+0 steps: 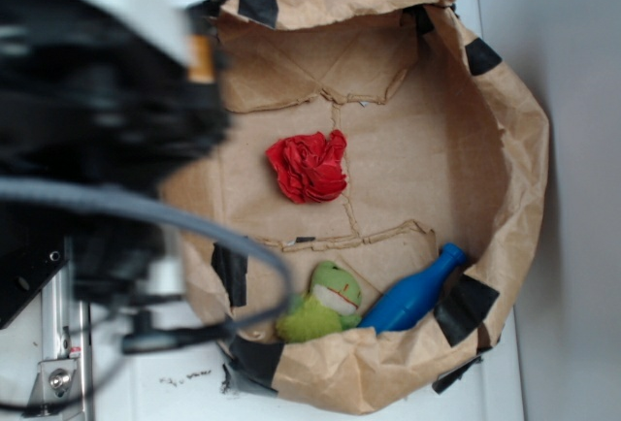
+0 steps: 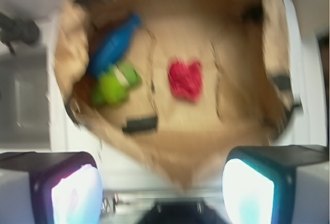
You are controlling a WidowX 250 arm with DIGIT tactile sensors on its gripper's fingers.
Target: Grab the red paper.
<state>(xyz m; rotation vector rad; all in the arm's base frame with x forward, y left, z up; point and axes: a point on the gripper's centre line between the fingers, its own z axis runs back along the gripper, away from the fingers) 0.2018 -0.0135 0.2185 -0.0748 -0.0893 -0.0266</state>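
The red paper (image 1: 309,166), a crumpled rose-like wad, lies in the middle of the open brown paper bag (image 1: 417,140). The blurred wrist view shows the red paper (image 2: 185,79) well ahead of my gripper (image 2: 162,193). My gripper is open, its two pads wide apart with nothing between them. It hangs high over the bag's near rim, far from the wad. In the exterior view the arm (image 1: 87,101) is a large dark blur at the left, and the fingers are not distinguishable there.
A green plush frog (image 1: 320,307) and a blue bottle (image 1: 415,292) lie side by side at the bag's lower wall. Black tape patches (image 1: 464,307) mark the bag's raised rim. White table surface (image 1: 572,72) surrounds the bag.
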